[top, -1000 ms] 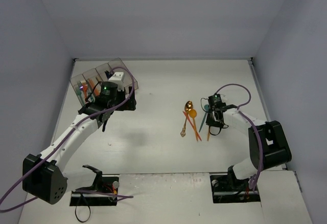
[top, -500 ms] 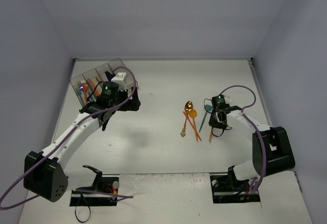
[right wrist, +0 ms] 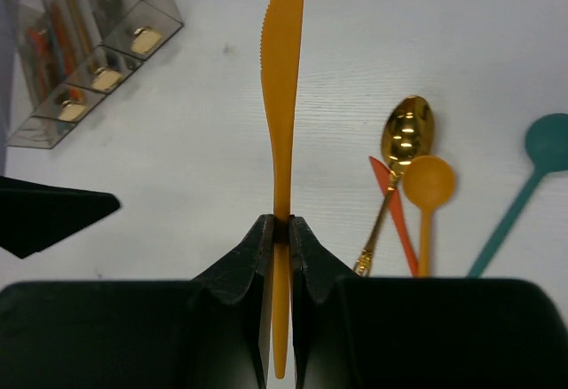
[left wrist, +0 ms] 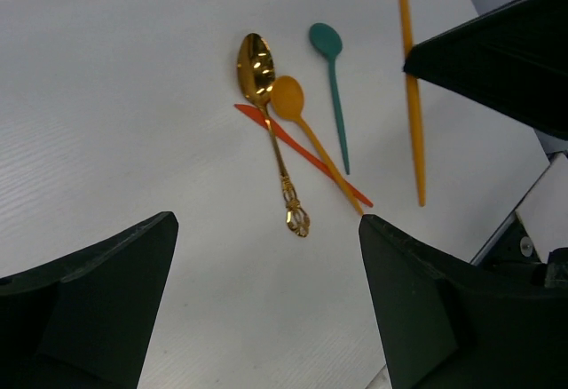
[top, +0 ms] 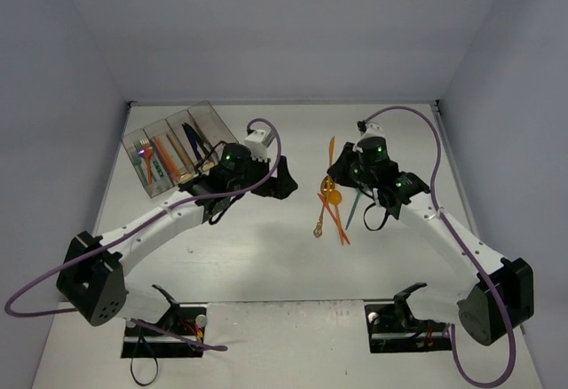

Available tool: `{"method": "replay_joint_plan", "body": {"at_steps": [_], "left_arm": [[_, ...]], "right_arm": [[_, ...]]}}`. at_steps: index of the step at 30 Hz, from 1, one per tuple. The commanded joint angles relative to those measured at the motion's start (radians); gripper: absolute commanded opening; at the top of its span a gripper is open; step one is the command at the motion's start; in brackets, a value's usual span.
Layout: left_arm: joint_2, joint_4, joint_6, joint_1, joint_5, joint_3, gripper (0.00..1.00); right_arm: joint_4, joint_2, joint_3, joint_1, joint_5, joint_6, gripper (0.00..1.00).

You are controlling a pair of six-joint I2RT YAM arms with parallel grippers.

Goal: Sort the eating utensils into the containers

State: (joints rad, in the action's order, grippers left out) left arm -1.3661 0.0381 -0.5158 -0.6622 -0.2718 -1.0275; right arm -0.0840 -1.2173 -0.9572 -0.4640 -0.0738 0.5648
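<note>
At the far left of the table [top: 266, 265] we saw the containers [top: 209, 114], a row of clear smoky bins set at an angle near the back corner. Orange, teal and dark blue utensils already lay inside them. From the right wrist view each bin end carried small tan labels [right wrist: 106, 78], but we could read no writing on them.

Next came the left gripper [top: 277, 183], hanging over bare table between the bins and the loose cutlery. Its jaws were spread wide and nothing lay between them. It was the only thing standing on the line from the pile to the bins.

In the middle lay the loose pile. The gold spoon [left wrist: 271, 131], the orange spoon [left wrist: 287, 98] and the red-orange knife [left wrist: 253, 114] crossed one another, touching. The teal spoon [left wrist: 333, 96] lay just beside them on the right, bowl towards the back wall.

The right gripper [right wrist: 278, 225] hung at the back edge of that pile, clamped tight on the orange knife [right wrist: 282, 96]. It pinched the knife low on its length, so the handle end stuck out on the near side of the fingers and the serrated blade pointed crosswise to the gripper, towards the back wall. The knife hung free of the table.
</note>
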Motion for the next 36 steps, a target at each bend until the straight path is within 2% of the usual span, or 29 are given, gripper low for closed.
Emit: {"method": "replay_joint_plan", "body": {"at_steps": [1, 10, 13, 17, 19, 20, 23, 24, 26, 28, 31, 33, 36], "left_arm": [[-0.026, -0.118, -0.047, -0.054, -0.023, -0.108, 0.78], [-0.093, -0.134, -0.084, -0.094, -0.033, -0.165, 0.59], [-0.114, -0.140, -0.089, -0.102, -0.031, -0.171, 0.43], [-0.130, -0.138, -0.104, -0.106, -0.030, -0.181, 0.25], [-0.134, -0.138, -0.106, -0.108, -0.027, -0.181, 0.20], [-0.134, -0.139, -0.107, -0.108, -0.027, -0.181, 0.10], [-0.130, -0.135, -0.107, -0.109, -0.015, -0.181, 0.00], [-0.127, -0.131, -0.106, -0.108, -0.008, -0.181, 0.00], [-0.126, -0.107, -0.095, -0.108, 0.010, -0.184, 0.00], [-0.119, -0.093, -0.094, -0.107, 0.030, -0.177, 0.00], [-0.097, -0.061, -0.092, -0.103, 0.078, -0.163, 0.00], [-0.089, -0.031, -0.090, -0.084, 0.114, -0.156, 0.00], [-0.063, 0.048, -0.111, -0.019, 0.159, -0.130, 0.00]], "right_arm": [[0.180, -0.007, 0.000, -0.030, -0.074, 0.061, 0.00], [0.296, -0.013, 0.030, -0.071, -0.093, 0.124, 0.00], [0.325, -0.008, 0.045, -0.079, -0.100, 0.142, 0.00], [0.353, -0.005, 0.058, -0.083, -0.102, 0.160, 0.00], [0.360, -0.004, 0.062, -0.084, -0.105, 0.164, 0.00], [0.370, -0.007, 0.063, -0.085, -0.107, 0.167, 0.00], [0.378, -0.007, 0.067, -0.088, -0.109, 0.170, 0.00], [0.380, -0.010, 0.069, -0.090, -0.109, 0.170, 0.00], [0.382, -0.010, 0.071, -0.088, -0.107, 0.168, 0.12], [0.380, -0.011, 0.073, -0.088, -0.102, 0.160, 0.34], [0.377, -0.010, 0.072, -0.087, -0.081, 0.144, 0.56], [0.366, -0.007, 0.072, -0.079, -0.071, 0.121, 0.66], [0.313, -0.001, 0.062, -0.046, -0.041, 0.075, 0.74]]}}
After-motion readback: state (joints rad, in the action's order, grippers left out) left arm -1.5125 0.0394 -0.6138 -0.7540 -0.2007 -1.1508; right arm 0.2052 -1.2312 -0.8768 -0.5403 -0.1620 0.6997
